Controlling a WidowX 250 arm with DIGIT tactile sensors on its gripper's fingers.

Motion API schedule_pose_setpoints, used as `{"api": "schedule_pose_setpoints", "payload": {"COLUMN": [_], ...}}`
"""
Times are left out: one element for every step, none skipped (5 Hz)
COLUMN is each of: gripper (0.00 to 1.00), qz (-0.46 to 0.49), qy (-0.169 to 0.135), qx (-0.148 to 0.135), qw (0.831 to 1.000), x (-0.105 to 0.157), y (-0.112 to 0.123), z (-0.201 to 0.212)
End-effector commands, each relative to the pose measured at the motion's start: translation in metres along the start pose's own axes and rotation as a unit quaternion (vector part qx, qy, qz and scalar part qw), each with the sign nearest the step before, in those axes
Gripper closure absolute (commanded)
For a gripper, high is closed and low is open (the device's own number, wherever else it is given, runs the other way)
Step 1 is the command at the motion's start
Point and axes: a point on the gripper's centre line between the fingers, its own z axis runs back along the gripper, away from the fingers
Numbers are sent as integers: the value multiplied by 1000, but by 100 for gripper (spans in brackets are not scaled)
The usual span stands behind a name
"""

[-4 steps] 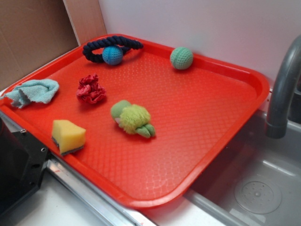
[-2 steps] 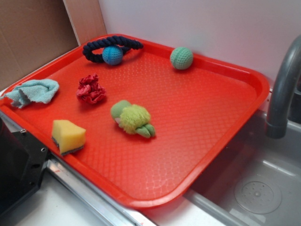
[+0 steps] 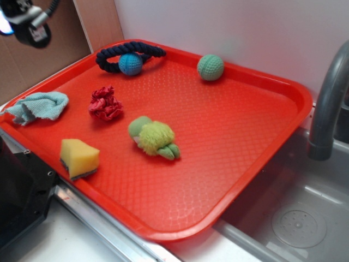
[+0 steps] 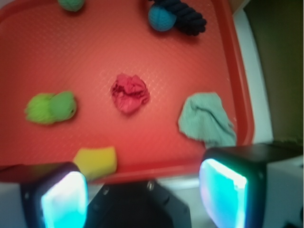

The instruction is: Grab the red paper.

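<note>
One crumpled wad, the red paper (image 3: 105,103) (image 4: 129,92), is lying on the orange-red tray (image 3: 229,136) (image 4: 85,52), well apart from the gripper (image 4: 142,190) and untouched by it. Seen from the wrist, the paper is sitting ahead of the tool and roughly in line with the gap between its two glowing fingers (image 4: 64,199), which are standing wide apart with nothing between them. To the right of the paper in that view, a pale blue cloth (image 3: 38,105) (image 4: 206,118) is resting close to the tray's rim, nearer the tool than the paper is. On the other side, the green plush toy (image 3: 154,137) (image 4: 50,107) is lying to the left, and a yellow sponge (image 3: 79,158) (image 4: 96,161) is sitting closest to the left finger, just beyond it. Farther from the tool than the paper, a blue ball (image 3: 130,64) (image 4: 161,17) is touching a dark blue rope ring (image 3: 144,52) (image 4: 187,19), and a green ball (image 3: 210,67) (image 4: 71,4) is sitting at the far edge. In the exterior view only a part of the arm (image 3: 27,22) is showing at the upper left corner, hanging high above the tray's side, and a grey faucet (image 3: 327,103) is standing by the sink (image 3: 294,218) beside the tray.
</note>
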Motion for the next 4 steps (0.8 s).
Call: {"api": "schedule_pose_setpoints", "payload": {"gripper": [0,0,0,100], "qz": [-28,-44,-56,-49], "qy": [-20,-16,14,24], "qx": [27,14,20,39], "qw": [999,999,998,998], "x": [44,52,51,49], "y": [-7,-11,-16,-13], "z": [-68,-106,-135,-146]}}
